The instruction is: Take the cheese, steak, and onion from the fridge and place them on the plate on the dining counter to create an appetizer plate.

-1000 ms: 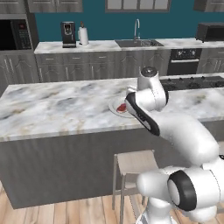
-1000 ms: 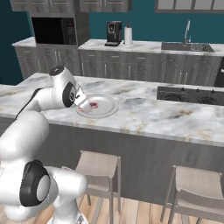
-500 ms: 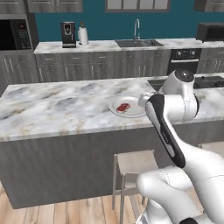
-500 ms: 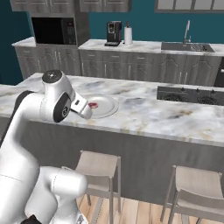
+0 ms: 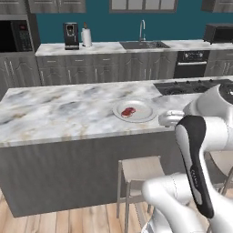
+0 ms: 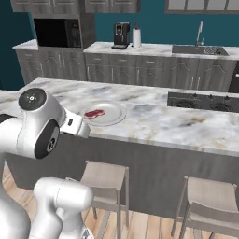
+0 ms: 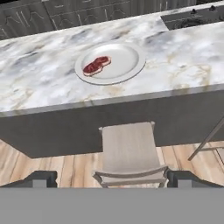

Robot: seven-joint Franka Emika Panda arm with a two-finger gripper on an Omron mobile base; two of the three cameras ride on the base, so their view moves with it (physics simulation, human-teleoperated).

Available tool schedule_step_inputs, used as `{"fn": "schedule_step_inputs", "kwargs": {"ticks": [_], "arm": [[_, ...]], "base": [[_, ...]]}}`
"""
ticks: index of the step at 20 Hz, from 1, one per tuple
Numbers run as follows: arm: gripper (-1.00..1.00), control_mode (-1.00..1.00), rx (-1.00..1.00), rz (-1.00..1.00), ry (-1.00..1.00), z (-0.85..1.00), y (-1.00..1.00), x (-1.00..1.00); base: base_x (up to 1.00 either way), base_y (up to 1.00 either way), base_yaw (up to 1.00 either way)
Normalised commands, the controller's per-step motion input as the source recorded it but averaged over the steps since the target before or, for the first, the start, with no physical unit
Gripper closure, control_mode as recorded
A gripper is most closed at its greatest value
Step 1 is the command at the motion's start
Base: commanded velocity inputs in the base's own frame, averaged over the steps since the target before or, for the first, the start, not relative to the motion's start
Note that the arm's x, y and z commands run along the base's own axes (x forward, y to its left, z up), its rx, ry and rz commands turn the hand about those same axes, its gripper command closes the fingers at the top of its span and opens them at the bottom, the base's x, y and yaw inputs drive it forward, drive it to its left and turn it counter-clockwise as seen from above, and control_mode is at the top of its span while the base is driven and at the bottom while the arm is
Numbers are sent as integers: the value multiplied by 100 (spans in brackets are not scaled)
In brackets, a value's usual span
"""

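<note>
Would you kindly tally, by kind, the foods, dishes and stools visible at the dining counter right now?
Steak: 1, lying on the plate
Plate: 1, on the dining counter
Stools: 2, one below the plate, one further along in the right base view
Total: 4

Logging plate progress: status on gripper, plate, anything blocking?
Gripper open, empty, off the counter. Steak on plate; no cheese or onion there. Stool below gripper.
</note>
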Motion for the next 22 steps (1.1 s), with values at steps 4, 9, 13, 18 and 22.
{"fn": "schedule_step_inputs", "kwargs": {"ticks": [4,9,13,18,22], "arm": [[-100,-100,-3,0,-17,32,0,-100],[-100,100,0,0,-2,5,0,-20],[-100,100,0,0,0,0,0,0],[-100,100,0,0,0,0,0,0],[-100,100,0,0,0,0,0,0]], "base": [[0,0,0],[-71,-5,-2],[-69,-38,-26],[-98,-50,-40],[-27,-42,-65]]}}
